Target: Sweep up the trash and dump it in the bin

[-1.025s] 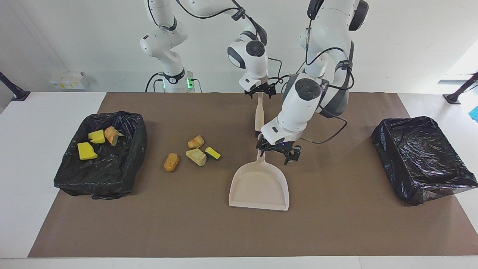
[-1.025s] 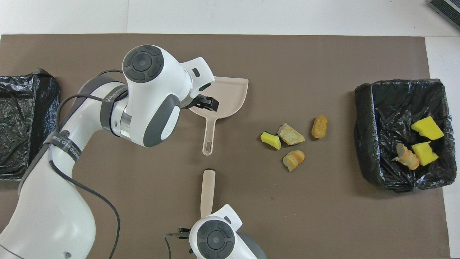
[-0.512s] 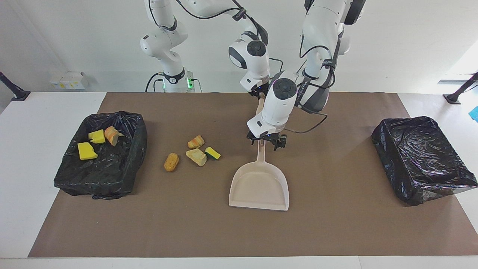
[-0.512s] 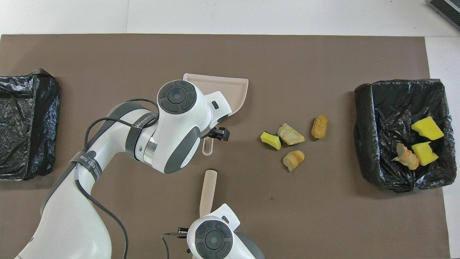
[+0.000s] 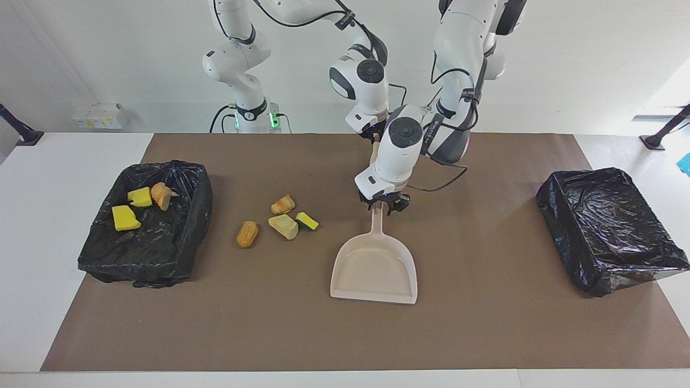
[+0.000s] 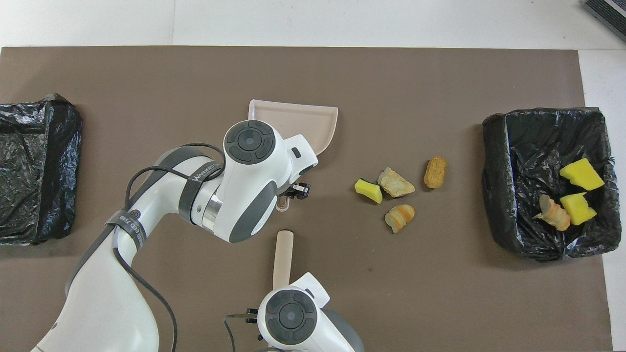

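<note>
The left gripper (image 5: 384,205) sits low on the handle end of the beige dustpan (image 5: 375,268), its fingers drawn in on either side of the handle; whether they truly clamp it I cannot tell. The pan lies flat on the brown mat (image 5: 485,323), its open mouth facing away from the robots.

Nearer the robots, at about six o'clock from the pan handle in the overhead view, the right gripper (image 5: 374,137) is pinched shut on a beige brush handle (image 6: 283,258) that lies on the mat and points toward the pan.

The trash is in two lots. Four pieces lie loose on the mat at roughly three o'clock from the pan handle in the overhead view: a green-backed yellow sponge (image 6: 368,190) touching a tan lump (image 6: 395,183), a striped orange lump (image 6: 399,217) just beside them, and an orange-brown lump (image 6: 435,172) near the bin. The other three, two yellow sponge pieces (image 6: 580,174) (image 6: 577,208) and an orange lump (image 6: 553,213), lie in the black-lined bin (image 6: 496,195) at the right arm's end of the table. A second black-lined bin (image 6: 34,166) sits at the left arm's end.
</note>
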{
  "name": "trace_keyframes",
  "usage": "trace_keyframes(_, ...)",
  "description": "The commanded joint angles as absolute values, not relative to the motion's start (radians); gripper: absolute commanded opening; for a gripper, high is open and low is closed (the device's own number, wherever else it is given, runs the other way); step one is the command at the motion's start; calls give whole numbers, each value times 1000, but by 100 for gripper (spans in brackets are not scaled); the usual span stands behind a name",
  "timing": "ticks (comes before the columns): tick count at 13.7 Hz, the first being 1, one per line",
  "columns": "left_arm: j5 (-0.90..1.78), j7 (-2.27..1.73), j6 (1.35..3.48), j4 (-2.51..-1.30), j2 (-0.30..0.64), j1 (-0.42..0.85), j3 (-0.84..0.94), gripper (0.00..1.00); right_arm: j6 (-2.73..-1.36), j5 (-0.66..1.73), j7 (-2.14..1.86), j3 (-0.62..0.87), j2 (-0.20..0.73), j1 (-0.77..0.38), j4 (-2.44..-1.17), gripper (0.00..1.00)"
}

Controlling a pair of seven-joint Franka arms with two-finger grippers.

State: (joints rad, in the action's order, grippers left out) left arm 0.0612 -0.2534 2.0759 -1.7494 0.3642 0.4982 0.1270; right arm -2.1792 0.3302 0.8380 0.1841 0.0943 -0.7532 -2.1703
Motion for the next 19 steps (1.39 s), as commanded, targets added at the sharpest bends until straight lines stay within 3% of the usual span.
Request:
trace_keyframes(1,44,-272,2097,-1793,328,517,110,5,-2012,319,749,184,-23,-648,-2171,0)
trace_keyframes(2,44,-272,2097,-1790,328,515,109,0,-1953,316,708,184,-49,-614,-2172,0)
trace_keyframes(5,43,-255,2094,-1770,331,497,98,0,-1818,282,602,184,-98,-499,-2171,0)
trace_keyframes(9,43,-10,2086,-1732,324,378,95,0,-1672,157,437,184,-143,-365,-2164,0)
trace_keyframes(14,55,602,2100,-1710,324,224,97,0,-1709,-137,241,186,-71,-243,-2102,0)
trace_keyframes(19,57,1129,2048,-1721,316,201,97,0,-1811,-438,107,187,6,-86,-2082,0)
